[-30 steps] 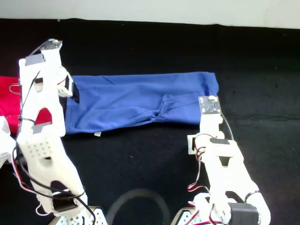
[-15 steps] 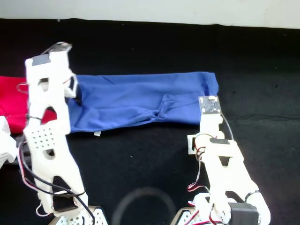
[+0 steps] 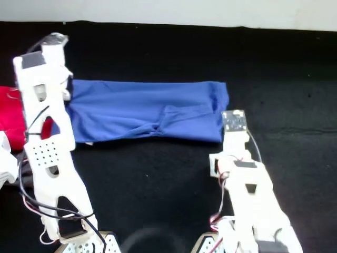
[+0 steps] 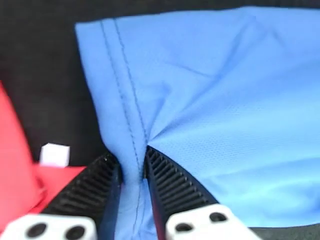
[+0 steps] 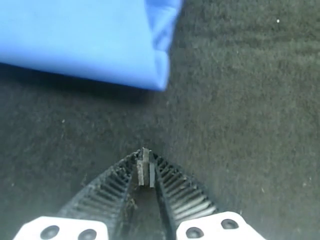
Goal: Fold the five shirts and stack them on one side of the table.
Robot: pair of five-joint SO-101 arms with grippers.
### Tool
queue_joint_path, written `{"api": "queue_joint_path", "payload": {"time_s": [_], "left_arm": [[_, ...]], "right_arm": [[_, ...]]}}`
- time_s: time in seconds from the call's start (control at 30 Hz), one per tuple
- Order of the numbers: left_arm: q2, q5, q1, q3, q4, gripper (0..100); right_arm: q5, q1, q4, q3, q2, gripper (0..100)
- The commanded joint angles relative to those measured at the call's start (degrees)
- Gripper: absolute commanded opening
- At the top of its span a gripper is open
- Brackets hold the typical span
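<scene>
Left gripper [image 4: 132, 167] is clamped on the stitched hem of the blue shirt [image 3: 147, 110], at the shirt's end nearest the table's left edge. It's probably gripping there to drag or fold that end over. The shirt lies as a long, already narrowed band across the table [image 3: 158, 174], nearer the far edge than the near one. Right gripper [image 5: 146, 172] has its jaws pressed together on nothing, low over bare table just off the shirt's near right corner (no cloth contact, likely parked clear). Red shirt [image 3: 9, 113] sits at the left edge just beside the blue end, and that's likely the stack side.
</scene>
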Motion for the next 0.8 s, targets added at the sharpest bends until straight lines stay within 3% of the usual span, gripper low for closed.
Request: {"api": "queue_joint_path", "payload": {"time_s": [0.0, 0.23, 0.33, 0.6, 0.77], "left_arm": [[-0.84, -0.53, 0.66, -4.26, 3.69, 1], [-3.12, -0.09, 10.77, -7.78, 8.00, 1], [-7.60, -0.09, 17.63, -6.73, 8.00, 1], [-15.87, -0.09, 39.78, -6.46, 7.82, 1], [-14.73, -0.18, 46.81, -5.14, 1.23, 1]], "right_arm": [[-0.35, 2.24, 0.66, 5.23, -13.58, 0.5], [0.09, 15.34, 9.01, 14.90, -34.95, 0.5], [4.04, 19.12, 9.19, 20.70, -40.31, 0.5], [6.15, 20.00, 9.27, 23.78, -45.41, 0.5], [6.15, 20.00, 9.27, 23.78, -45.41, 0.5]]}}
